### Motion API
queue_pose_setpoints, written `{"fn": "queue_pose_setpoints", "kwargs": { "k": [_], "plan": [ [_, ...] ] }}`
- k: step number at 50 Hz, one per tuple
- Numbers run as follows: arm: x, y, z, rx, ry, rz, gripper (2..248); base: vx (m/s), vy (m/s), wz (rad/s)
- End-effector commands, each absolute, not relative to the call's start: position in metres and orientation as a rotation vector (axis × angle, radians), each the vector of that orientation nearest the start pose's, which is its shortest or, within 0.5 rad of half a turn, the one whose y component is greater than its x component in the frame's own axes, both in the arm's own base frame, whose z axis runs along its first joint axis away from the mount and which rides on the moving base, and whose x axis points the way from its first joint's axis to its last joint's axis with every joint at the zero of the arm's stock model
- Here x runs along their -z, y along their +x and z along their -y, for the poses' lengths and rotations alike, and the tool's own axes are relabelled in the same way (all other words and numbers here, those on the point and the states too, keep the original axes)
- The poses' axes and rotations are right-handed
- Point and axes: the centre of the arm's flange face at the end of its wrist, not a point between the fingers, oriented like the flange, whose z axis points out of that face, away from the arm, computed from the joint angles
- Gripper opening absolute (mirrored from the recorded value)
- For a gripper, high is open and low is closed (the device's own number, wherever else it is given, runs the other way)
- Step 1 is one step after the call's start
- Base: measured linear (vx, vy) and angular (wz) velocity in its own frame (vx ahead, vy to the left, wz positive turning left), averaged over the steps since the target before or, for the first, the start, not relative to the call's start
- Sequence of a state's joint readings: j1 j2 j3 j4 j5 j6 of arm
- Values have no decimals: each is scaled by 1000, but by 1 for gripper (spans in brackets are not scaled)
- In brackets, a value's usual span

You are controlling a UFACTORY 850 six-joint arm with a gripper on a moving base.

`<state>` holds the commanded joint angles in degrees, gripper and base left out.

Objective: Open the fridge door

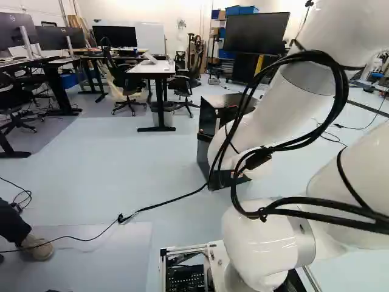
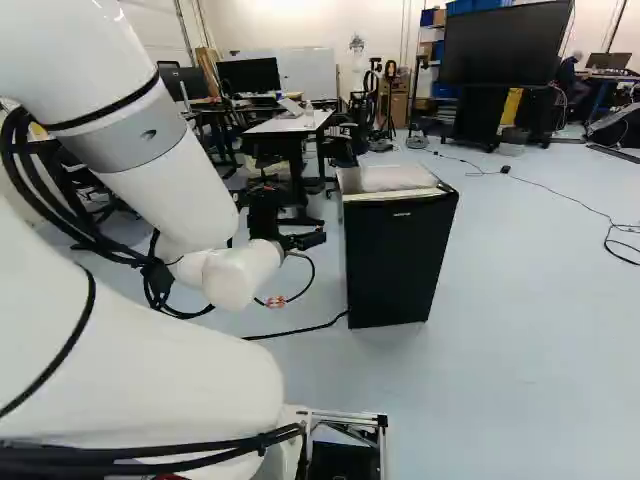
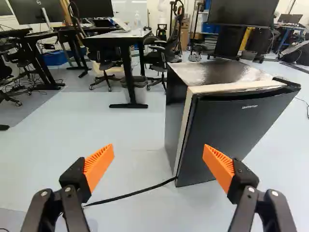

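We judge that we are at the approach: the fridge (image 3: 212, 72) stands on the floor ahead of our gripper (image 3: 158, 147) and to its right, and its dark door (image 3: 231, 133) looks closed. Our jaws are wide apart with nothing between them, the orange pads (image 3: 99, 166) facing each other across bare air. The next move, as we see it, calls for bringing the gripper forward and right to the door's left edge, beside the pale strip (image 3: 181, 137), then getting a finger behind that edge and drawing it towards us. (We take the hinge to be at the right, going by the dark piece (image 3: 286, 82) at that top corner.) Pushing the front squarely could shove the whole fridge back instead.

As for writing, the door bears one small light label (image 3: 250, 107) high on its front, right of the middle. A monitor (image 3: 36, 10) at the far left carries a small mark too.
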<state>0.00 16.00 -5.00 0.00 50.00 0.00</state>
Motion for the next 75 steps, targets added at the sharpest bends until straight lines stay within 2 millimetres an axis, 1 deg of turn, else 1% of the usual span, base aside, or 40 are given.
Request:
{"fn": "queue_pose_setpoints", "kwargs": {
  "k": [19, 38, 57, 75],
  "plan": [
    [-366, 270, 0, 1824, -2558, 0, 247, 73, 1, -7],
    [-366, 273, 0, 1822, -2558, 2, 247, 3, 0, 0],
    [-369, 295, -4, 1808, -2563, -3, 247, 0, 0, 0],
    [-371, 319, -7, 1801, -2571, -67, 247, 0, 0, 0]
  ]
}}
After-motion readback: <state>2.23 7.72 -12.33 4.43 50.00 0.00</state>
